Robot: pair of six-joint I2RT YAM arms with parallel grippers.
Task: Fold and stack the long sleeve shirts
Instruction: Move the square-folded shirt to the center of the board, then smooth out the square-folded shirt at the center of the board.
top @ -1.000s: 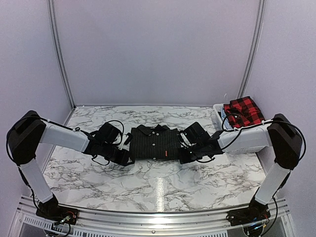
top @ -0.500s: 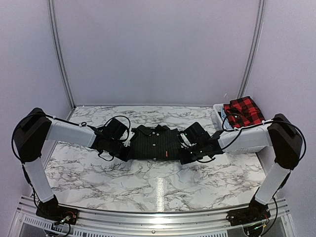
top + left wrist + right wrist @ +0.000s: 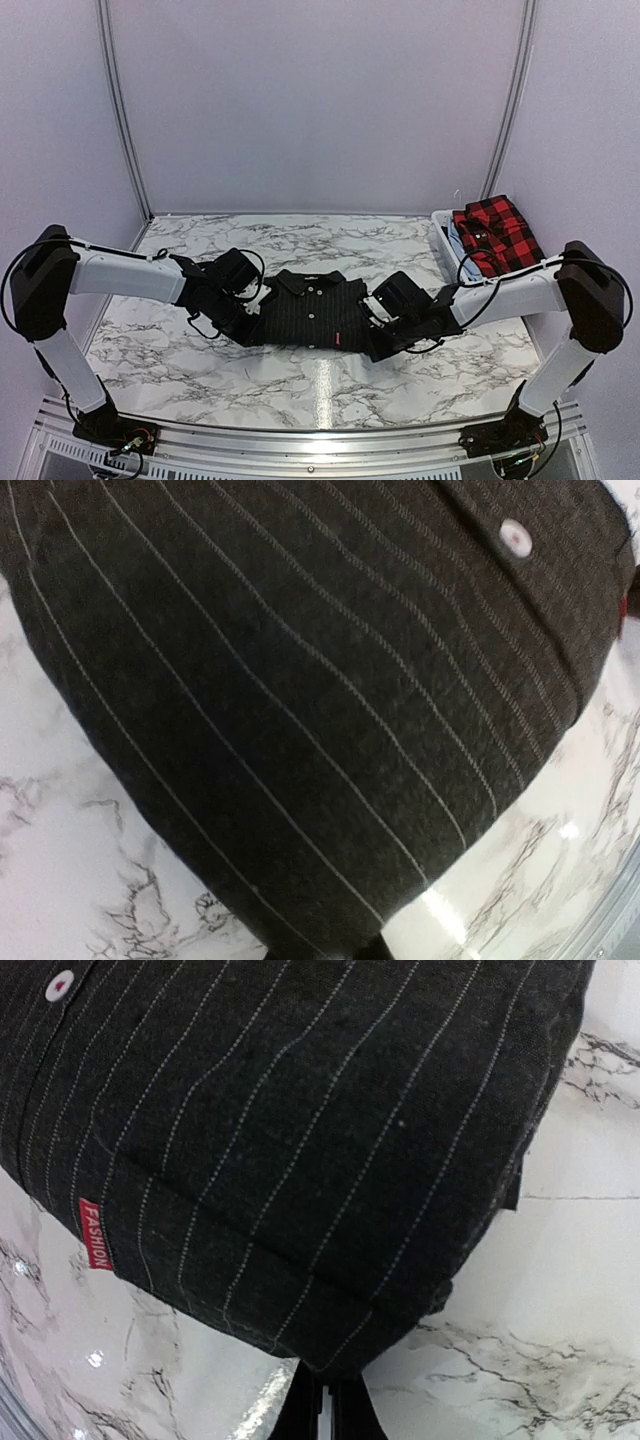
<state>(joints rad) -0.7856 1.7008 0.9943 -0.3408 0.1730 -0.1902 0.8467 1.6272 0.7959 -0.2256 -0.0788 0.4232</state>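
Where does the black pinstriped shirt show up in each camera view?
Top external: black pinstriped shirt at the centre of the marble table.
Left wrist: fills most of the picture, marble below.
Right wrist: fills the upper picture, red label lower left.
Shared landmark: a white button, top right in left wrist, top left in right wrist.

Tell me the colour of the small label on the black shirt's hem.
The label is red with white lettering, clearest in the right wrist view.
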